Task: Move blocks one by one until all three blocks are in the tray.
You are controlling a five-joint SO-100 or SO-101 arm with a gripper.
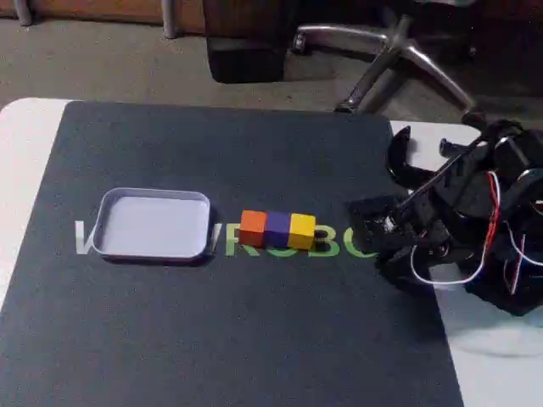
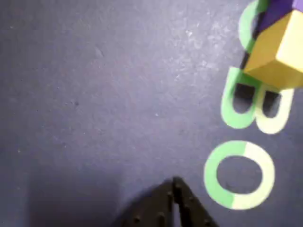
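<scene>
Three blocks sit touching in a row on the dark mat: an orange block, a purple block and a yellow block. The pale tray lies just left of them and holds nothing. My gripper is low over the mat, a short way right of the yellow block and apart from it. In the wrist view my gripper is shut with nothing in it, the fingertips meeting at the bottom edge. The yellow block is at the upper right, with the purple block behind it.
The dark mat carries green and white lettering under the blocks. The arm's base and wires fill the right side of the table. A white table edge shows on the left, and chair legs stand behind the table.
</scene>
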